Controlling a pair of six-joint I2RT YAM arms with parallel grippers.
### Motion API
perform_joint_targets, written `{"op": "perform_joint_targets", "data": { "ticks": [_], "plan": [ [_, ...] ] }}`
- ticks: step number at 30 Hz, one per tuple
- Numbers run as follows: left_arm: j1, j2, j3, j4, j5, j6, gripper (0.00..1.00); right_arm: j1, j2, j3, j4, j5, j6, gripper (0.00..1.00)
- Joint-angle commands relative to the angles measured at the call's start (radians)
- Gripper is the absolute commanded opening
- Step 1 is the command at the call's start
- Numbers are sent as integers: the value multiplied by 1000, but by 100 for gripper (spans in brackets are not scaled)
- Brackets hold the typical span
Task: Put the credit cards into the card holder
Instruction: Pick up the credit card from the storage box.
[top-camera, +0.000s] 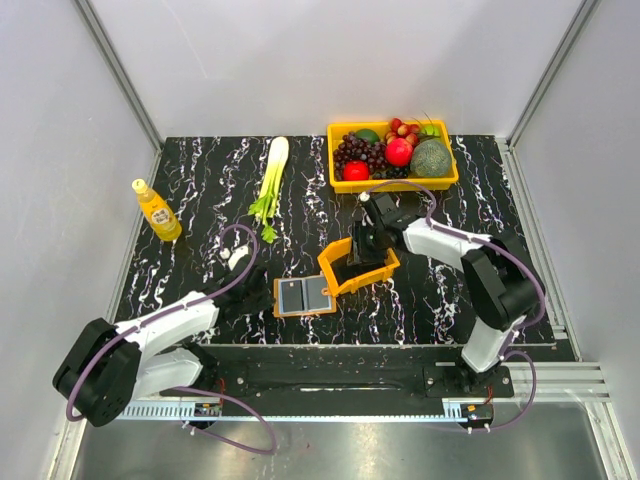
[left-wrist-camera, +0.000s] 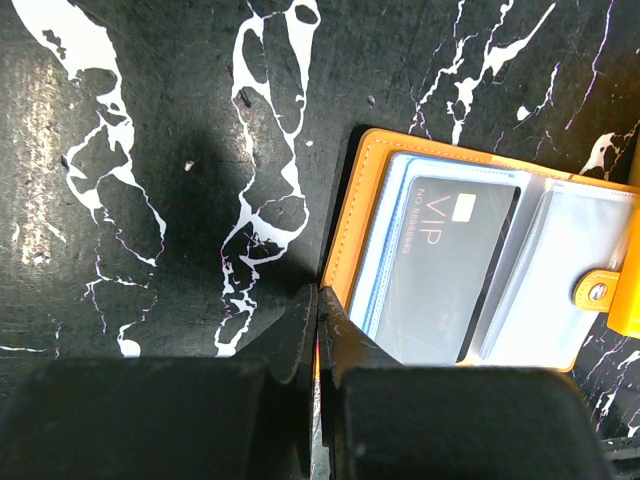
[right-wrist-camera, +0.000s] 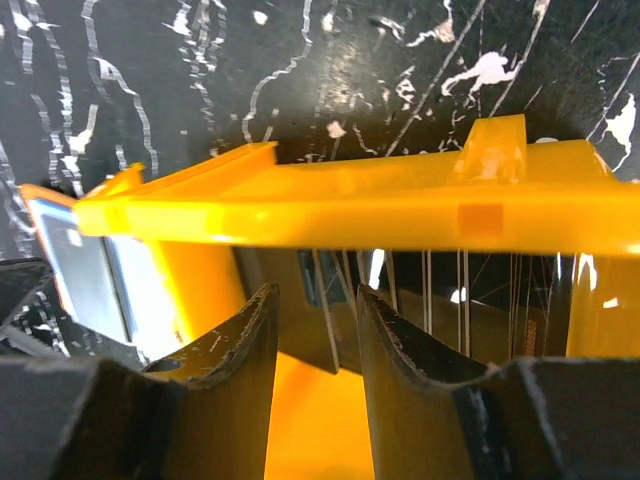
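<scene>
A black tabletop veined with white like marble (top-camera: 200, 200) is seen inside a booth, with a silver metal rail (top-camera: 330, 410) bolted along its near edge, where the two arm bases are mounted. Just beyond the rail, left of centre, the left gripper (left-wrist-camera: 318, 325) is held low over the surface with its fingers pressed together at the near left corner of the flat orange folding card holder (top-camera: 303, 297); a thin orange sliver is seen in the seam between them, and whether the cover is pinched cannot be told. The card holder is laid open on the table near the middle of the near edge, and a dark card printed VIP (left-wrist-camera: 445, 265) is lodged in one clear sleeve, over paler blue layers. An orange tab with a metal snap (left-wrist-camera: 598, 291) is seen at its right side. Just beside it, to the right, a small orange plastic tray with raised walls (top-camera: 385, 268) is found, its corner meeting the holder. The right gripper (right-wrist-camera: 315, 305) is lowered into this tray with its fingers a narrow gap apart, and the thin pale credit cards (right-wrist-camera: 327, 320) are seen edge-on past that gap. Further back, a yellow bottle with an orange cap (top-camera: 157, 211) is stood at the left, and a pale green celery stalk (top-camera: 271, 177) is laid behind the centre. A yellow rectangular fruit basket (top-camera: 340, 182) is set against the far edge. The space is closed in by plain grey-white walls (top-camera: 330, 60) joined by aluminium profiles (top-camera: 120, 70)
</scene>
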Motion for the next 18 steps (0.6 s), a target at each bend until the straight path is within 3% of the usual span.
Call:
{"op": "perform_joint_targets", "data": {
  "ticks": [1,11,18],
  "plan": [
    [-5,-2,2,-17,19,21,0,4,53,24,-1,-17,-27,42],
    [-5,34,4,10,35,24,0,5,42,-9,85,-194,-12,29],
    [-5,65,12,24,43,32,0,4,-27,-12,104,-214,5,25]
  ]
}}
